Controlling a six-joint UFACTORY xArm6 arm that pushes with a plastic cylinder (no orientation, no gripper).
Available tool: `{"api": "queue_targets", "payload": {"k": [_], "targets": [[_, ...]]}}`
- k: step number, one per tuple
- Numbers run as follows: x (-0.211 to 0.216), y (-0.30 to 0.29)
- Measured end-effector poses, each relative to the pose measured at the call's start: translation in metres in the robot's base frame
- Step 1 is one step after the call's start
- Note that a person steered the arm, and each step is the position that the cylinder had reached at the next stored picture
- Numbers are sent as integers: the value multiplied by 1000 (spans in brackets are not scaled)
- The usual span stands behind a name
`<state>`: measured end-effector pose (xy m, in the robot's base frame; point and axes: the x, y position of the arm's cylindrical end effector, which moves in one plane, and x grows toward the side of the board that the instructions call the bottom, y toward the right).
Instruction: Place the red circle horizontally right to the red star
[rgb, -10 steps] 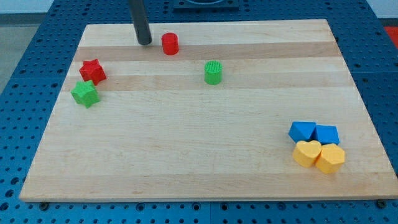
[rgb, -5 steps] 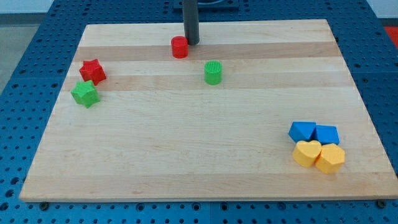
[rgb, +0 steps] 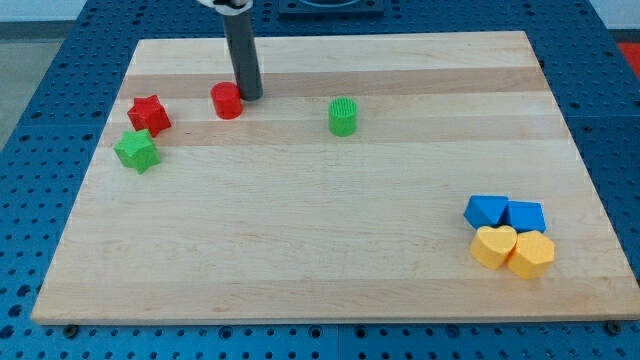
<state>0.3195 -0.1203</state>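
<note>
Red circle: small red cylindrical block (rgb: 227, 101), on the far left part of the board, right of the red star and slightly farther back than it, with a gap between the two.
Red star: red star-shaped block (rgb: 148, 115), near the board's left edge, just behind the green star.
Your tip: lower end of the straight dark rod (rgb: 249, 97), touching or just beside the red circle's right side; the rod rises to the view's top edge.
Pincer state: your arm carries no pincer, only the rod, so nothing can be said of jaws apart, together or clamped.
Green star: green star-shaped block (rgb: 136, 150), just nearer than the red star and a little left of it, close to or touching it.
Green cylinder: green ribbed round block (rgb: 343, 116), right of your tip and well apart from it, standing alone.
Blue blocks: two blue angular blocks (rgb: 486, 211) and (rgb: 526, 215), side by side at the near right; exact shapes cannot be told.
Yellow blocks: yellow heart-like block (rgb: 493, 246) and yellow hexagonal block (rgb: 531, 254), touching each other, directly in front of the blue pair.
Board: pale wooden board (rgb: 320, 270), lying on a blue perforated table (rgb: 40, 120).
</note>
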Motion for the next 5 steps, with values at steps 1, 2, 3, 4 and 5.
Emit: {"api": "queue_targets", "payload": {"k": [1,2,3,4,5], "targets": [[10,-17],[18,-32],[19,-33],[19,-27],[18,16]]}}
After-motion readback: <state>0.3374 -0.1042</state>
